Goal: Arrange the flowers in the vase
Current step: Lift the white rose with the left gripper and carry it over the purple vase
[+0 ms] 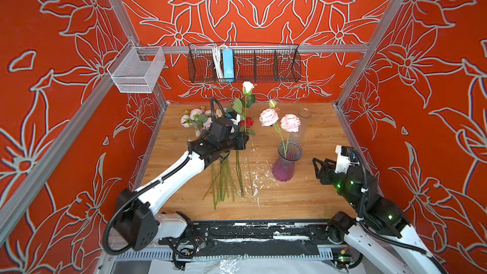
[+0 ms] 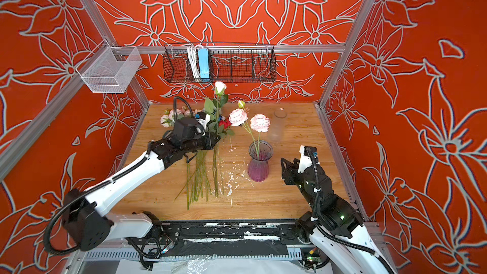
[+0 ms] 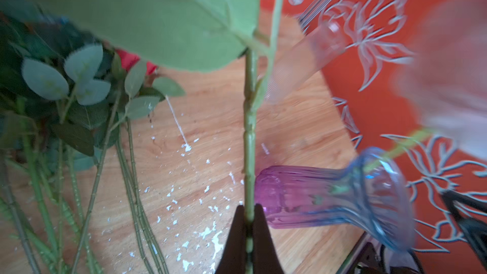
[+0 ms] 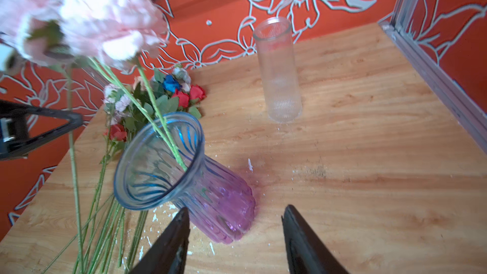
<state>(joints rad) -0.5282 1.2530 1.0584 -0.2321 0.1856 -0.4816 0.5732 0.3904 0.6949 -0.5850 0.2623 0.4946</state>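
Note:
The vase (image 1: 287, 163) (image 2: 259, 163) is ribbed glass, purple at the base and blue at the flared rim, and stands right of the table's middle. Two pale pink flowers (image 1: 290, 123) stand in it. My left gripper (image 1: 245, 138) (image 3: 249, 214) is shut on the green stem of a white rose (image 1: 247, 87), which it holds upright left of the vase (image 3: 316, 196). More flowers (image 1: 196, 119) lie in a pile at the back left, their stems (image 1: 224, 180) pointing to the front. My right gripper (image 1: 317, 169) (image 4: 234, 222) is open and empty, just right of the vase (image 4: 184, 170).
A clear ribbed glass cylinder (image 1: 304, 122) (image 4: 279, 75) stands behind the vase to the right. A black wire basket (image 1: 243, 63) hangs on the back rail and a white mesh basket (image 1: 137, 71) on the left side rail. White flecks (image 1: 253, 180) dot the wooden table.

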